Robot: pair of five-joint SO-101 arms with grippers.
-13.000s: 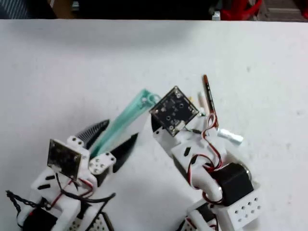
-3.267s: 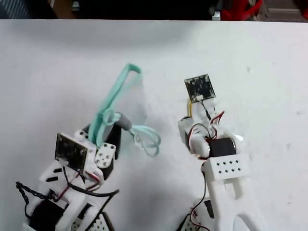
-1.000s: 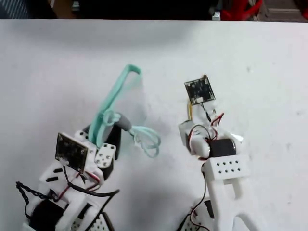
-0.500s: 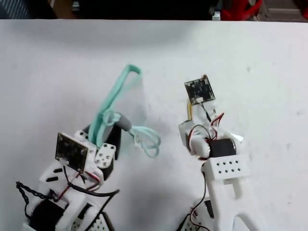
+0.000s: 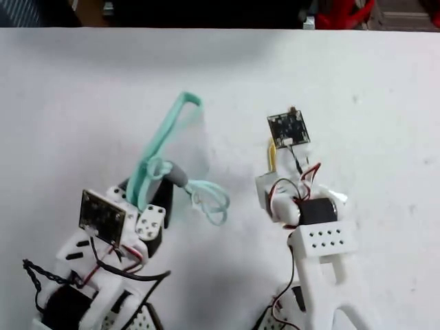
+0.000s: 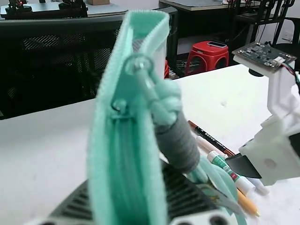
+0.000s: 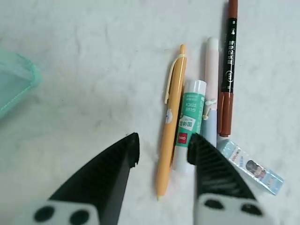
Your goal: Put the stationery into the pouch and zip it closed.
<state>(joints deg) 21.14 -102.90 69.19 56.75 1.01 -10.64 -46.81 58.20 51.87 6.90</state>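
A mint-green pouch (image 5: 165,134) stands upright on edge, its lower end pinched in my left gripper (image 5: 146,206), which is shut on it. Its zipper and grey pull toggle (image 6: 180,145) face the left wrist camera. My right gripper (image 7: 163,143) is open and hovers low over a row of stationery, its black fingers (image 7: 112,173) straddling the end of a yellow pen (image 7: 169,117). Beside the pen lie a glue stick (image 7: 188,124), a pale pink pen (image 7: 211,89), a brown marker (image 7: 228,70) and a small eraser (image 7: 251,167).
The white table (image 5: 82,82) has free room to the left and far side. A corner of the pouch (image 7: 14,79) sits near the stationery. The right arm's body (image 5: 313,227) covers most of the stationery (image 5: 272,155) from above. Chairs and stools stand beyond the table.
Since 13 s ago the left arm has stood the pouch upright and the right arm swung from it to the stationery. In the last second the right wrist shifted slightly.
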